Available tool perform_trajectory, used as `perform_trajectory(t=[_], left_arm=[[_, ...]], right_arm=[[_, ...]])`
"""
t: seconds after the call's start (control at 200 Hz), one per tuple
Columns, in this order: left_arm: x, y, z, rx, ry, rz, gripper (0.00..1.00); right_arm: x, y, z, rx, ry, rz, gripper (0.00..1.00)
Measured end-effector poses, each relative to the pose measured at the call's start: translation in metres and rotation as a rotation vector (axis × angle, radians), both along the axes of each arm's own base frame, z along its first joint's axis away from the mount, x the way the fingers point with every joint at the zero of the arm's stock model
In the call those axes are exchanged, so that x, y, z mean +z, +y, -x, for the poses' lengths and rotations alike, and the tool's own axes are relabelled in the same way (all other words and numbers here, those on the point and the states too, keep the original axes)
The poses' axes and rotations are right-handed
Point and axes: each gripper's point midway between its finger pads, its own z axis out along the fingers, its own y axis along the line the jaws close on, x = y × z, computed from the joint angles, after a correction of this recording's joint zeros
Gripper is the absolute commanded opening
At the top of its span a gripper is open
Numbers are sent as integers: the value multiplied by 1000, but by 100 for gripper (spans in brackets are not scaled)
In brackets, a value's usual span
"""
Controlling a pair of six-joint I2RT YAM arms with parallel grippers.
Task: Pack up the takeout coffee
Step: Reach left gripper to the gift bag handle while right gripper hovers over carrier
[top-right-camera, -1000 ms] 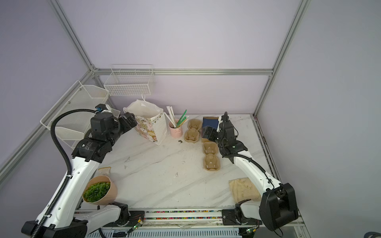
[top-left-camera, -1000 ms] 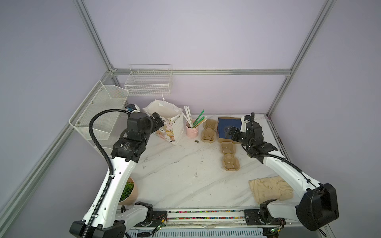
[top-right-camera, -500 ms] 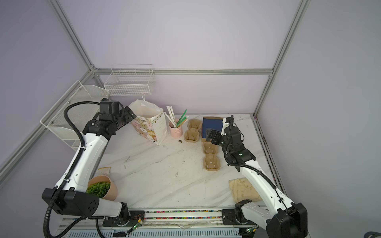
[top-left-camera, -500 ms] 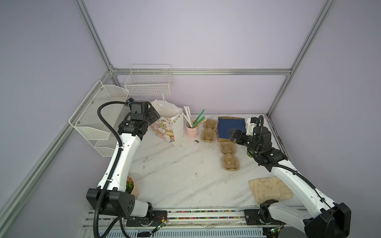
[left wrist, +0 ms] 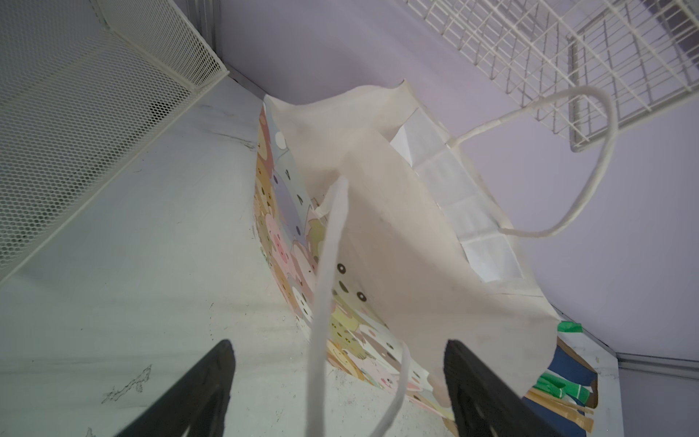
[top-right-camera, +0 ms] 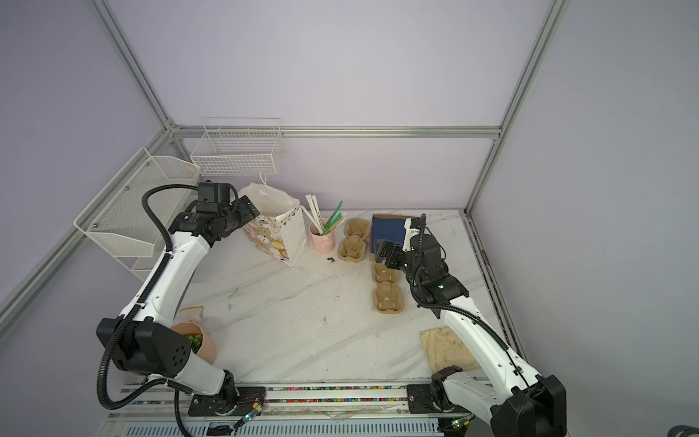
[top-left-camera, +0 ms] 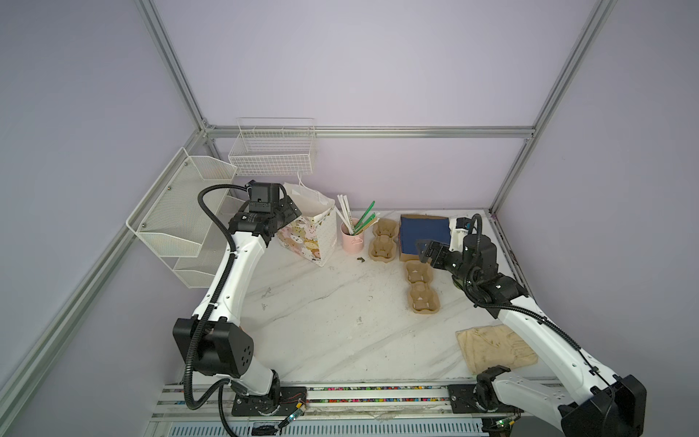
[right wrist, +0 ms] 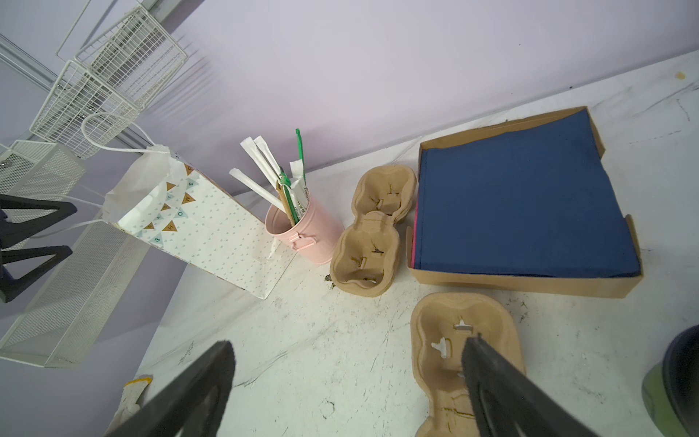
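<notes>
The takeout coffee shows best in the right wrist view, as an olive-green curve [right wrist: 662, 395] under a dark round top at the frame's edge. In the top right view my right arm hides it, in the top left view only partly. My right gripper [top-left-camera: 425, 251] [right wrist: 348, 342] is open and empty above the table, with one fingertip over a tan pulp tray [right wrist: 454, 340]. The printed paper bag [top-left-camera: 314, 234] [left wrist: 397, 246] stands open at the back left. My left gripper [top-left-camera: 291, 212] [left wrist: 338, 344] is open at the bag's near side, and the white handle loop [left wrist: 325, 272] runs between its jaws without being pinched.
A pink mug [top-left-camera: 352, 240] of wrapped straws stands beside the bag. Two pulp trays [top-left-camera: 384, 242] [top-left-camera: 420, 289] and a box of blue napkins [top-left-camera: 423, 232] lie right of it. A beige cloth [top-left-camera: 495, 350] lies front right, a bowl of greens [top-right-camera: 196, 342] front left. Wire racks [top-left-camera: 177, 223] line the left wall.
My left arm has dropped and stretched out, with its gripper at the bag's handle and its jaws slightly narrower. My right arm has drawn back a little toward the front.
</notes>
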Motion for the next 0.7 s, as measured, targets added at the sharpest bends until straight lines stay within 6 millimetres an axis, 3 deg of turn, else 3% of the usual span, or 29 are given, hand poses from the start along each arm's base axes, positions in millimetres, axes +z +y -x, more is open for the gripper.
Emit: perform_trajectory(t=[0.3,0.7], left_arm=[[-22,-6,-8,-23,56,15,85],[-32,-10,-19,-36,76,24,79]], right_arm=[[0,8,3,28,3,-4,96],[-2,17,7,54,7,-2,96]])
